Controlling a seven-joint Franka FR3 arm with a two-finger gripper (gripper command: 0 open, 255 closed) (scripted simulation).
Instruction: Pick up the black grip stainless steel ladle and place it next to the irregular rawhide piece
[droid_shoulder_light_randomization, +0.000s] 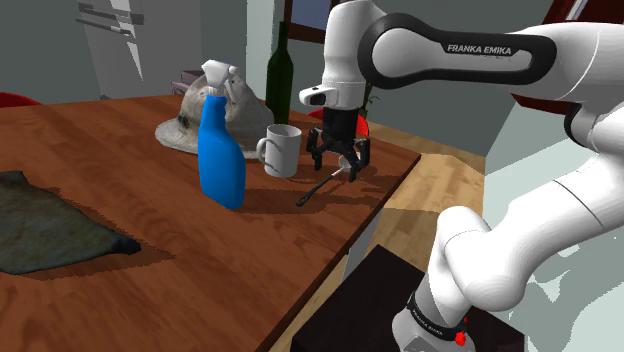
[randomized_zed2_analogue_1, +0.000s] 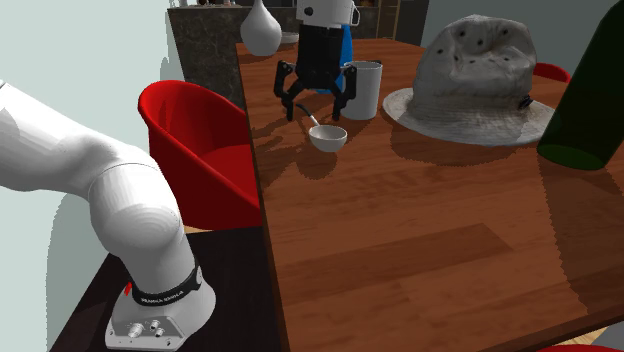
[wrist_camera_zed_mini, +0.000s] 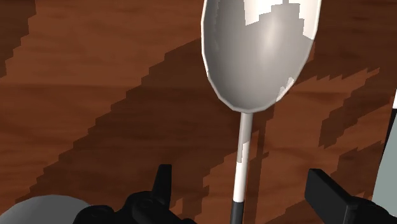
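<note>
Black claw (droid_shoulder_light_randomization: 338, 165) hangs open over the ladle (droid_shoulder_light_randomization: 318, 190), and it holds nothing. The ladle lies flat on the brown wood surface (droid_shoulder_light_randomization: 120, 290), near the edge and just beside the white mug (droid_shoulder_light_randomization: 283, 150). In the wrist view the thin handle (wrist_camera_zed_mini: 240, 153) runs between the two fingers (wrist_camera_zed_mini: 162, 184), but they do not touch it. The round bowl (wrist_camera_zed_mini: 257, 51) of the ladle points away from the claw. I think this is the picking-up step, and the grab is not yet done. Next the claw should go down a little and squeeze the handle tight, then lift. After that comes a long trip, because the dark flat rawhide piece (droid_shoulder_light_randomization: 50, 225) lies well apart, at the shoulder view's left. The blue spray bottle (droid_shoulder_light_randomization: 220, 150) stands in between, so the ladle must go around or over it. The white arm (droid_shoulder_light_randomization: 450, 50) comes up from its stand, bends over the surface, and turns its hand to point straight down.
</note>
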